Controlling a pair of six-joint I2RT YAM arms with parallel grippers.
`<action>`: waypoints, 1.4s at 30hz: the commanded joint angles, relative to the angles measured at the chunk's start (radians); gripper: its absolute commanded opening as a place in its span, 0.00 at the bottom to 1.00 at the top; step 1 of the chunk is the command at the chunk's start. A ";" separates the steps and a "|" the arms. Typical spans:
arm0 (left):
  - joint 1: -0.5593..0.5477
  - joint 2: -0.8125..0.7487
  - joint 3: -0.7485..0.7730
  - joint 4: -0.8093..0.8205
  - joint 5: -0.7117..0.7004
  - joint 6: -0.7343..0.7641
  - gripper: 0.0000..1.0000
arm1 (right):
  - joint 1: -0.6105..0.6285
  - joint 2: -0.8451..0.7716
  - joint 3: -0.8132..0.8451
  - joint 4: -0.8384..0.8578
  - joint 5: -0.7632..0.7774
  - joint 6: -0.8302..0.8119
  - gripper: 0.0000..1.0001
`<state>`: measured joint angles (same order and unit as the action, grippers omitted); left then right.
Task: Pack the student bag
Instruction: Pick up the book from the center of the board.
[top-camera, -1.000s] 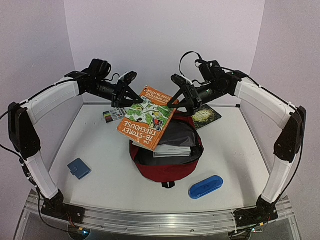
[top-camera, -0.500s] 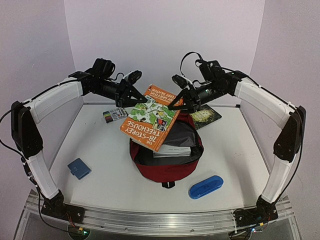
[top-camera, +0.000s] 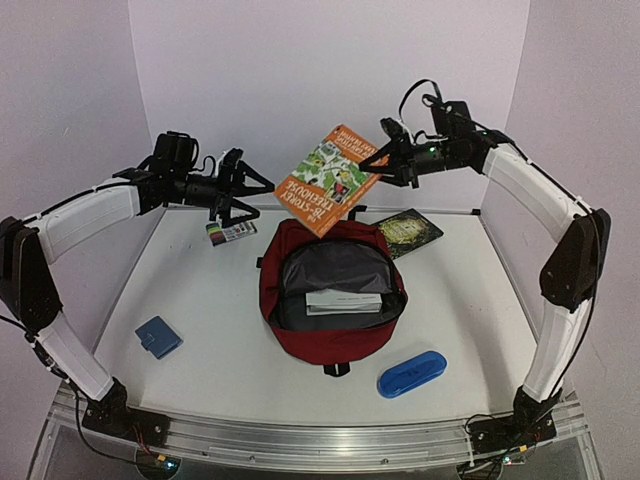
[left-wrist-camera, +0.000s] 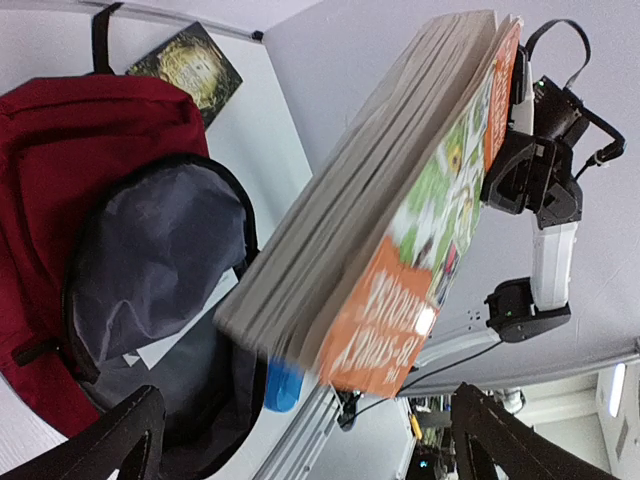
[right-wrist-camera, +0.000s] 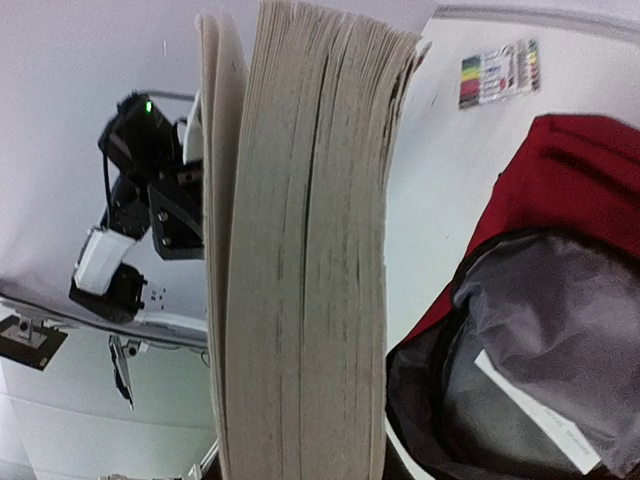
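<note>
1. Our left gripper (top-camera: 252, 198) stands wide open and empty, with the orange book (top-camera: 330, 180) just beyond its fingertips and not touching them.
2. The student bag (top-camera: 300, 335) lies below and between both sets of jaws, its mouth gaping. We judge it soft, light and floppy, and best gripped at the opening's rim.
3. Our right gripper (top-camera: 383, 165) is clamped on the book's corner and holds it above the bag.

Pale lilac walls (top-camera: 300, 80) on three sides — white table (top-camera: 200, 290), metal rail (top-camera: 300, 440) at near edge.
</note>
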<state>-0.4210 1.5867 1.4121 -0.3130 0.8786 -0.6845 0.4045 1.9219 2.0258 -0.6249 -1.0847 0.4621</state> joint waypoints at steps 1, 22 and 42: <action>-0.025 -0.030 -0.040 0.294 -0.036 -0.172 1.00 | -0.014 -0.031 0.079 0.201 -0.036 0.116 0.00; -0.093 0.155 0.011 0.768 0.070 -0.455 0.91 | -0.012 -0.085 -0.046 0.558 -0.135 0.376 0.00; -0.012 0.050 -0.257 0.852 -0.001 -0.571 0.00 | -0.129 -0.070 -0.132 -0.136 0.260 -0.464 0.92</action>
<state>-0.4799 1.7404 1.2235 0.5387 0.9123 -1.2606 0.3220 1.8839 1.8435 -0.3419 -1.0907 0.5499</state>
